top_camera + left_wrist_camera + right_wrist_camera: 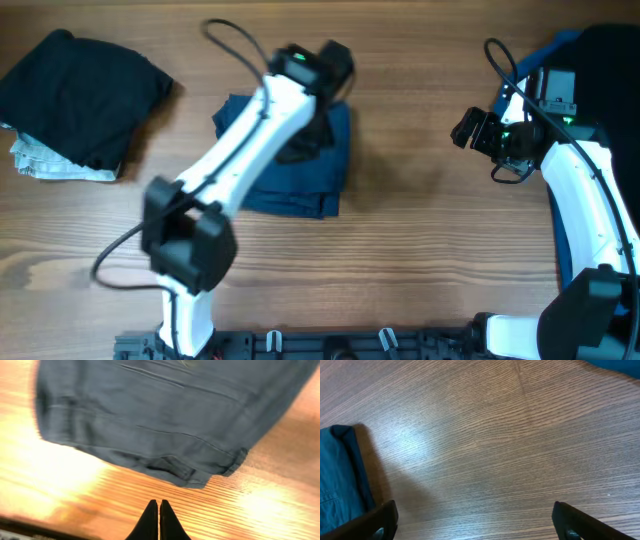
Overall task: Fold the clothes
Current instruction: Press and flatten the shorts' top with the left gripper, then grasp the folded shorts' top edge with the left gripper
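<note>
We see the wooden table [420, 250], a folded navy garment [300, 188] at its centre, a black garment [85, 95] over a pale garment [45, 165] far left, left fingers [149, 525] clenched, empty, by the navy edge, right fingers [375, 527] spread wide, holding nothing, over bare wood.

The counter [420, 230] is bare between the navy clothes [315, 190] and the right arm [585, 200], but the left arm [240, 150] reaches across the navy clothes, and black clothes [85, 90] fill the far left corner.
</note>
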### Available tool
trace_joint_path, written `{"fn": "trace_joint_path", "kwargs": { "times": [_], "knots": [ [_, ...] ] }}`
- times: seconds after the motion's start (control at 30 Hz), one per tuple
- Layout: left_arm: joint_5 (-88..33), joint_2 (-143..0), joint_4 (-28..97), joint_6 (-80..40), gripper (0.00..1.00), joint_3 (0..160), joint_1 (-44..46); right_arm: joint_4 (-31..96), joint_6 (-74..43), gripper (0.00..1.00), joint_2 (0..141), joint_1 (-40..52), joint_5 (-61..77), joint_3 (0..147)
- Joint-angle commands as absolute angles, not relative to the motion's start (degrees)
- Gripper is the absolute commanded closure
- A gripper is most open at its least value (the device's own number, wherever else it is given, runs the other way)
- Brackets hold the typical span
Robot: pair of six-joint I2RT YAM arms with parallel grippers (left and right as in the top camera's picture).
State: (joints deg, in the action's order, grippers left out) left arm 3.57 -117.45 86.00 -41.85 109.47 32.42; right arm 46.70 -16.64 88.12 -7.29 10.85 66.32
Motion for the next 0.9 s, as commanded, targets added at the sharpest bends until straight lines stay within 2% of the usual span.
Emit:
{"fn": "trace_joint_path", "kwargs": {
  "times": [0.0, 0.4, 0.7, 0.87],
  "knots": [
    [4.6, -117.0, 87.6, -47.4, 0.96, 107.7, 27.5, 46.7, -16.6, 0.00, 87.7, -7.4, 10.0, 67.2],
    [-1.9, -117.0, 71.2, -51.9, 0.96, 85.2, 14.5, 46.7, -16.7, 0.00, 87.7, -7.4, 10.0, 67.2],
    [8.0, -117.0, 57.1, -51.2, 0.96, 76.8, 12.0, 46.7, -16.7, 0.00, 87.7, -7.4, 10.0, 67.2],
    [11.4, -117.0, 38.0, -32.0, 0.94, 76.0, 12.0, 46.7, -16.7, 0.01, 87.7, -7.4, 10.0, 67.2]
  ]
}}
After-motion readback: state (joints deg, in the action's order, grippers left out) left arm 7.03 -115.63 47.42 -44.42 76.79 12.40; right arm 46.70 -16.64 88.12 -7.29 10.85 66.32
